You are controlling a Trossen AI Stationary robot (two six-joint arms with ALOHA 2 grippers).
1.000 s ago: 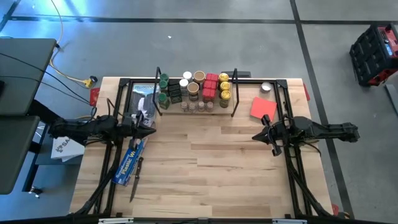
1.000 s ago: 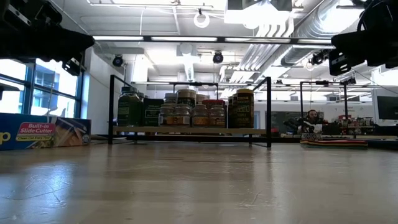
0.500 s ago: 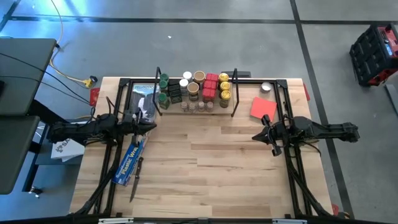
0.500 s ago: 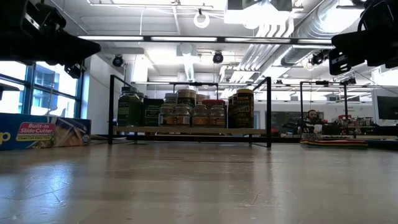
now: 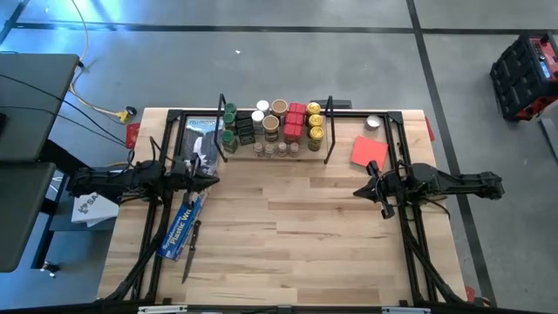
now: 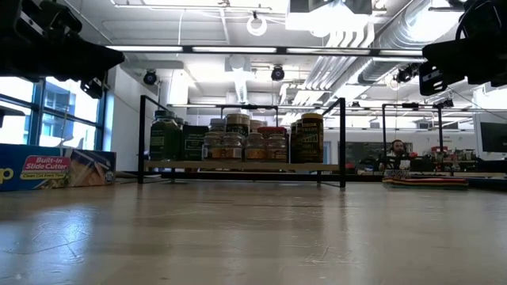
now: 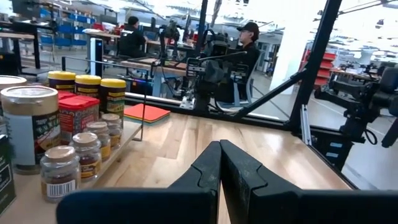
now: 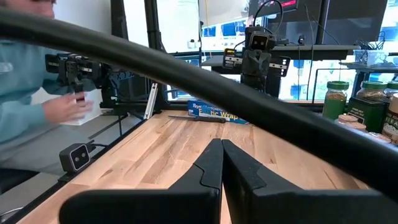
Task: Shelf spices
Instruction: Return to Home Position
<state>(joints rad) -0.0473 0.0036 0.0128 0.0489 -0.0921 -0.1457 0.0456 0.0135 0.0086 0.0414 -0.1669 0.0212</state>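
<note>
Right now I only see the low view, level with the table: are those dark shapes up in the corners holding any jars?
Observer: No. The left wrist view shows the left gripper with fingers pressed together, nothing between them.
Operator: And the other one?
Observer: The right gripper is shut and empty too, by its own wrist view.
Operator: What's the red strip at far right?
Observer: From above, it's a flat red card lying on the table, right of the shelf.

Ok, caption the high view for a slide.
Spices lined on the shelf; left gripper and right gripper shut, hovering either side.
</note>
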